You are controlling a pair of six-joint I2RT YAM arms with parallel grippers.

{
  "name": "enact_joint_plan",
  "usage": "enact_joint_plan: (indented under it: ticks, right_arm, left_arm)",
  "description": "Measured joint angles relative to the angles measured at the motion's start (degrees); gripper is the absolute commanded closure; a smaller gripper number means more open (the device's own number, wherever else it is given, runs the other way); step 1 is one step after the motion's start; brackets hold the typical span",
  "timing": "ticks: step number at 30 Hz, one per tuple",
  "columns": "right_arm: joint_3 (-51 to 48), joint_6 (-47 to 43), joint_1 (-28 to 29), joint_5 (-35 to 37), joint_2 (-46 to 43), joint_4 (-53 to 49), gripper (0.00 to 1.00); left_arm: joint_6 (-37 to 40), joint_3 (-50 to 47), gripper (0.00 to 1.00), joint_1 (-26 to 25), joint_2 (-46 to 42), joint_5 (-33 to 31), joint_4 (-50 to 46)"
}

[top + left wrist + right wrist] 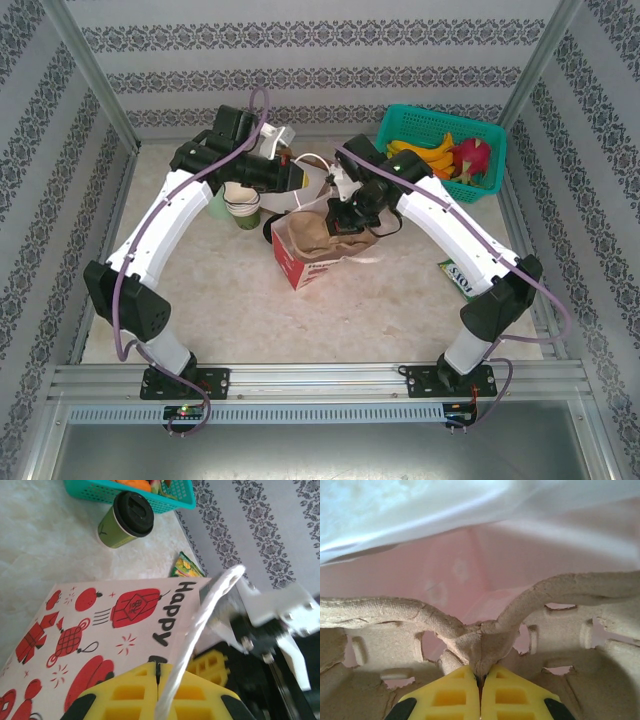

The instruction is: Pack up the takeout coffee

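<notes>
The takeout coffee [125, 520], a green paper cup with a black lid, stands upright on the table between the bag and the teal basket. A red-and-white printed paper bag [300, 262] [100, 625] stands open at the table's middle. My left gripper [159, 666] [295, 178] hovers over the bag's far edge, shut on its white rope handle [210, 605], which bows up in a loose arc. My right gripper [481, 672] [345, 218] is down inside the bag's mouth. It is shut on the centre ridge of the brown pulp cup carrier [485, 640] [315, 235], with the pink bag walls around it.
A teal basket [400, 125] [170, 502] of fruit sits at the back right. A green packet [458, 277] [186, 566] lies by the right arm. A stack of paper cups [243, 208] stands left of the bag under the left arm. Patterned walls enclose the table.
</notes>
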Motion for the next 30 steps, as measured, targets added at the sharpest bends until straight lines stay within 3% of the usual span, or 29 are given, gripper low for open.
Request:
enact_joint_plan:
  ticks: [10, 30]
  right_arm:
    - [1.22, -1.97, 0.68, 10.12, 3.45, 0.07, 1.0]
    - [-11.47, -10.54, 1.46, 11.32, -4.04, 10.73, 1.0]
  left_arm:
    - [1.68, 3.21, 1.0, 0.55, 1.92, 3.67, -2.91]
    - [-6.21, 3.48, 1.0, 2.86, 1.99, -0.48, -0.57]
